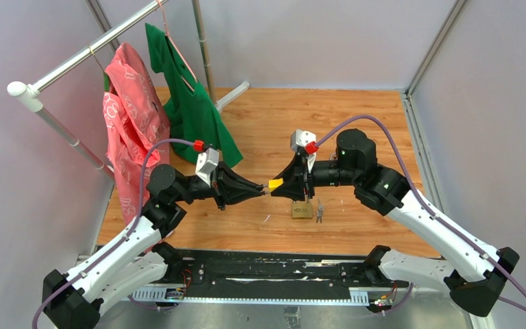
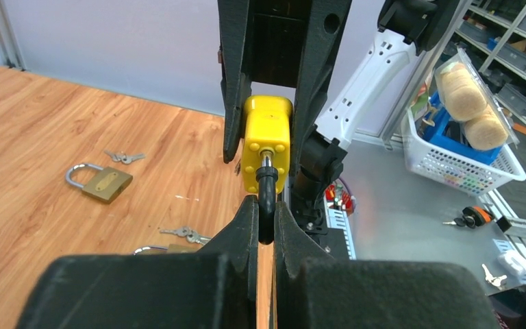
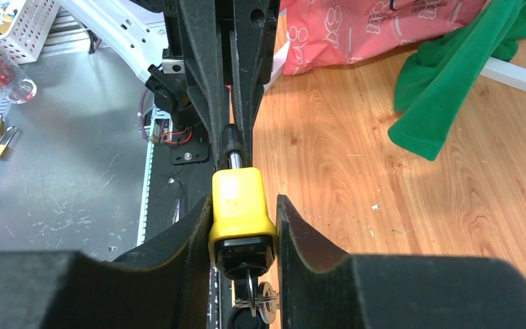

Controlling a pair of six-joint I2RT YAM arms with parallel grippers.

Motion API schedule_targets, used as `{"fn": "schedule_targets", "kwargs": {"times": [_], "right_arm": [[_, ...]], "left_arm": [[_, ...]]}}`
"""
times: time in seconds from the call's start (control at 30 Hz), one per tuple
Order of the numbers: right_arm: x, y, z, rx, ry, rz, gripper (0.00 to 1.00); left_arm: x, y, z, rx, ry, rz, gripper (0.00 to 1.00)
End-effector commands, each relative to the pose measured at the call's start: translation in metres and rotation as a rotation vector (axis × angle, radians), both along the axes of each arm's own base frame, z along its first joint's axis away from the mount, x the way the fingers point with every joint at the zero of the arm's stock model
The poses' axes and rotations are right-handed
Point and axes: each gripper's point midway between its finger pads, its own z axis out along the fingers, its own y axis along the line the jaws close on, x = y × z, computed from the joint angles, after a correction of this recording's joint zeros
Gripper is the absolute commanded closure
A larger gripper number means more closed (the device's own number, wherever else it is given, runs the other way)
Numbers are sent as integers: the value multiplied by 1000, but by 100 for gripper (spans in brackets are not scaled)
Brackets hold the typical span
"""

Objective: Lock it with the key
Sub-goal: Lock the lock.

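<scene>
Glossy yellow plastic padlock point(image 2: 267, 144), wood-grain table point(image 2: 55, 123)

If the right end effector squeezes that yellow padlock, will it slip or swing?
The yellow padlock looks rigid with a smooth plastic shell, so it may slide between the pads. The left end effector pinches its shackle, so the body could pivot there. Keys dangling beneath will probably swing.
</scene>
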Motion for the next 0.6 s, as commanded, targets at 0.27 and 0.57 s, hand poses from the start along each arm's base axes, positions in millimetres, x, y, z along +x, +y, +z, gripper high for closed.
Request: {"fn": "schedule_targets", "kwargs": {"times": [0.27, 0.57], "right_arm": [[0, -8, 5, 11, -27, 29, 100], [-4, -11, 7, 20, 3, 70, 100]], "left_arm": [[-5, 4, 9, -6, -66, 0, 33], [19, 15, -28, 307, -91, 88, 38]]}}
